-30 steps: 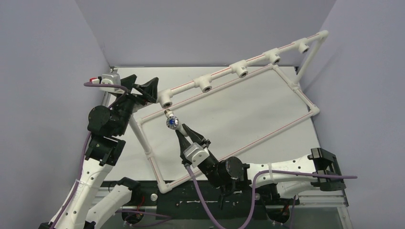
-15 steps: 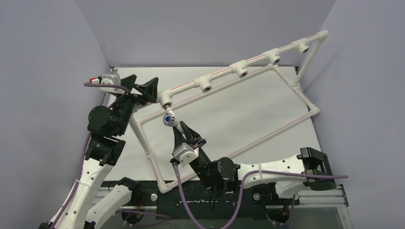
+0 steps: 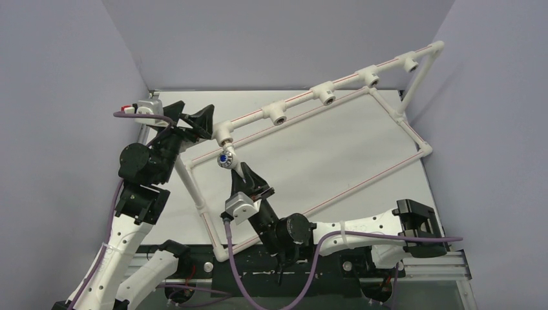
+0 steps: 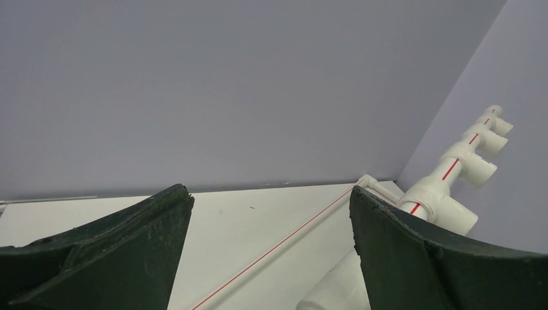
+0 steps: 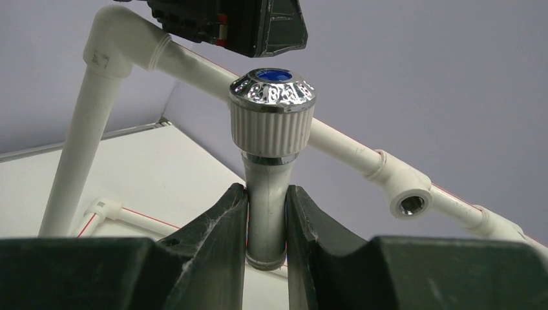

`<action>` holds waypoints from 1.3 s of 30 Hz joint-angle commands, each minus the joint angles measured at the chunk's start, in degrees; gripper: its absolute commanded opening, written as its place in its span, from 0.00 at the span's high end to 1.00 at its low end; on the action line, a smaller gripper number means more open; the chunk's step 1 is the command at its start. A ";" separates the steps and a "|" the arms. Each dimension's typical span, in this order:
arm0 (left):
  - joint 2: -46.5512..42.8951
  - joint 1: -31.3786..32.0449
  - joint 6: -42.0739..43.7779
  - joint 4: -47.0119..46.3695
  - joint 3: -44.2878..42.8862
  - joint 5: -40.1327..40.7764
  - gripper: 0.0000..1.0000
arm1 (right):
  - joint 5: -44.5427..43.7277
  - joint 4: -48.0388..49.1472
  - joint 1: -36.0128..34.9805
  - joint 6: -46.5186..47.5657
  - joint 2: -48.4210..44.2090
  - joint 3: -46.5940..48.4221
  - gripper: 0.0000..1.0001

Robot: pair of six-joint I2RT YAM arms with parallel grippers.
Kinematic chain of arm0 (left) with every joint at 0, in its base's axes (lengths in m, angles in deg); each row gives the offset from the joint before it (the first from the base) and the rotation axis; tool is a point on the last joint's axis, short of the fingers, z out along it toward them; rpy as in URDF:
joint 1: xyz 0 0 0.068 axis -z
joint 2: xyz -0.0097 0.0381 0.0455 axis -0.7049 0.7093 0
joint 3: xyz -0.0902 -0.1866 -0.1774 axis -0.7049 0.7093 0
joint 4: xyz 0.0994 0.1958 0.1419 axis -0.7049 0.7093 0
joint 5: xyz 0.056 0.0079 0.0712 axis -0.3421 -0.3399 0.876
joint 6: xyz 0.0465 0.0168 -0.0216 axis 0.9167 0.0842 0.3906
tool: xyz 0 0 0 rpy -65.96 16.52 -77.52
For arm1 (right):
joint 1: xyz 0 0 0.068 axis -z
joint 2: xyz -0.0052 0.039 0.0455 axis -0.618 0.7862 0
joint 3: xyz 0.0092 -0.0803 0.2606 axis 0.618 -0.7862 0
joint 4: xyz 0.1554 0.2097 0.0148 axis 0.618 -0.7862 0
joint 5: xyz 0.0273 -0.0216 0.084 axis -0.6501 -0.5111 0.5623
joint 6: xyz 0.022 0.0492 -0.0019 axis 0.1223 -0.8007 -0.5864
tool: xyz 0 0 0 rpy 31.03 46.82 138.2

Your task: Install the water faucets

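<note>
A small white water faucet (image 3: 225, 158) with a shiny knob and blue centre is held by its stem in my right gripper (image 3: 240, 172), which is shut on it. In the right wrist view the knob (image 5: 272, 106) stands above the fingers and the stem (image 5: 266, 194) is pinched between them. The faucet sits just below the leftmost tee socket (image 3: 224, 136) of the white pipe frame (image 3: 388, 169); I cannot tell whether they touch. My left gripper (image 3: 201, 124) stands open beside that socket, holding nothing. Its dark fingers (image 4: 129, 248) frame a red-striped pipe (image 4: 291, 237).
Several more open tee sockets (image 3: 278, 117) line the raised top pipe toward the far right corner. An empty socket (image 5: 410, 201) shows right of the faucet in the right wrist view. Grey walls close in on the left, back and right.
My right gripper has carried the faucet left and away from me, closer to the leftmost tee socket. The left arm has stayed still and open.
</note>
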 commanded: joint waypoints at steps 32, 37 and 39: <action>0.51 1.55 -1.06 16.56 4.11 -1.42 0.10 | -7.03 2.28 2.42 -32.82 -0.19 6.46 1.00; 0.34 1.55 -1.04 16.47 4.23 -1.43 0.10 | -8.01 2.30 2.87 -38.13 -0.71 6.14 1.00; 0.34 1.55 -1.07 16.46 4.20 -1.43 0.10 | -8.51 2.79 3.15 -40.20 -0.95 5.52 1.00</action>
